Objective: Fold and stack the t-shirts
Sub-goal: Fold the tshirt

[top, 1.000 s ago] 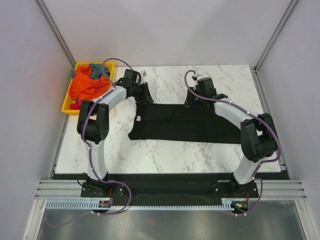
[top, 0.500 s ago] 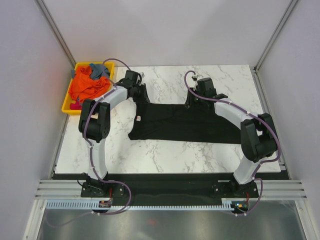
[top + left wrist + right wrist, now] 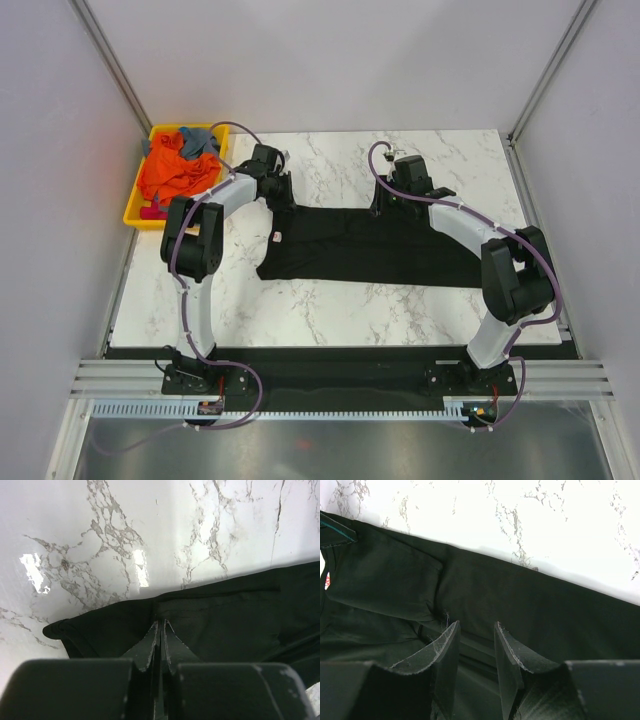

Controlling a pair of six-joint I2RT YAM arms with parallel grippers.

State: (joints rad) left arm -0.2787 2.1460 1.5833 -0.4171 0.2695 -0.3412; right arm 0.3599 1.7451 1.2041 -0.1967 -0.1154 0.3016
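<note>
The left claw [image 3: 161,624], pinched shut on the far edge of the black shirt [image 3: 370,250], has just come down onto the cloth and closed, likely for folding. The right claw [image 3: 476,630] is waiting, narrowly parted, over that same edge.

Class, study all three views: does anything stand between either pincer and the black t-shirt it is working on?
Nothing visible does. The left pincer, shut, has its tips right at the far edge of the black t-shirt. The right pincer, open, sits directly over the cloth.
</note>
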